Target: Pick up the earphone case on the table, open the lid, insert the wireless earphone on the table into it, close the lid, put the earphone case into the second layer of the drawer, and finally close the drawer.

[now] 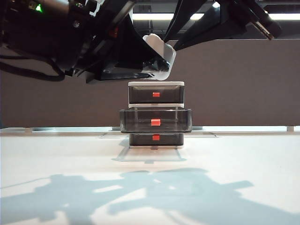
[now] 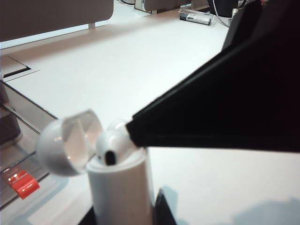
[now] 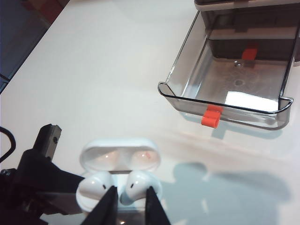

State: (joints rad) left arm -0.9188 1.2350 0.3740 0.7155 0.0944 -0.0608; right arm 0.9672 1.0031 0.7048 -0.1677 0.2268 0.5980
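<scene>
My left gripper [image 2: 124, 213] is shut on the white earphone case [image 2: 119, 187] and holds it upright in the air above the drawer [image 1: 155, 85]. The lid [image 2: 65, 143] is swung open. Two earphones sit in the case; one [image 3: 96, 185] lies beside the fingers. The other earphone [image 3: 136, 183] stands between the fingertips of my right gripper [image 3: 129, 197], which are slightly apart on either side of it. In the exterior view both grippers meet at the case [image 1: 161, 49]. The second layer of the drawer [image 1: 155, 123] is pulled out and empty [image 3: 225, 112].
The drawer unit stands mid-table on the white table [image 1: 234, 159], its top [image 1: 155, 94] and bottom drawers [image 1: 155, 138] shut. A grey partition wall runs behind it. Arm shadows fall on the front of the table.
</scene>
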